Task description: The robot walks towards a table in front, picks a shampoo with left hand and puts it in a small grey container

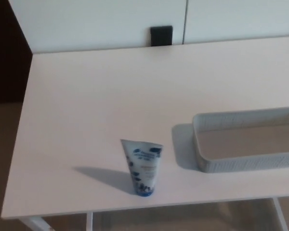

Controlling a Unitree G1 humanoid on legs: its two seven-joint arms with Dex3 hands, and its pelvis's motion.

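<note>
A white shampoo tube point(142, 167) with blue print stands upright on its cap, crimped end up, near the table's point(96, 96) front edge. To its right, apart, lies a shallow, empty grey container point(204, 163) with perforated walls.

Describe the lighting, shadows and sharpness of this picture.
Head view: dim, soft light from the right, no glare on the table; the shampoo tube and the grey container both throw shadows leftward; the whole head view is slightly blurred, so the tube's print cannot be read.
</note>
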